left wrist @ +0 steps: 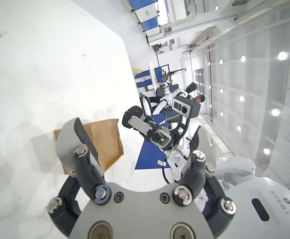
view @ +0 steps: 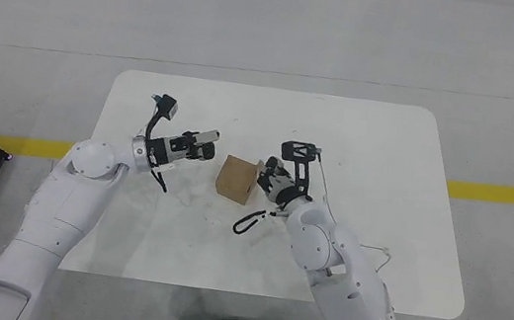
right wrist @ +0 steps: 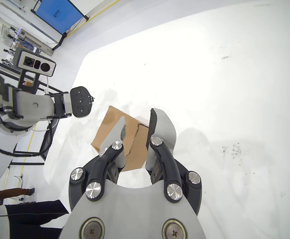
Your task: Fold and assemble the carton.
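Carton: small brown cardboard carton (view: 236, 179), near the middle of the white round-cornered counter (view: 387, 160); boxy, with a seam across its upper face and no clear long axis.
Right gripper: right gripper (right wrist: 137, 117) is at the carton's side facing the counter's right edge. Its jaws are narrowly parted over that upper edge; contact cannot be told.
Left gripper: left gripper (view: 209, 145) is spread wide and empty, just off the opposite side, not touching.
Key relation: the carton lies between both grippers, the right one nearer.
Judgement: the left gripper probably needs a short approach toward the right edge while the right steadies.
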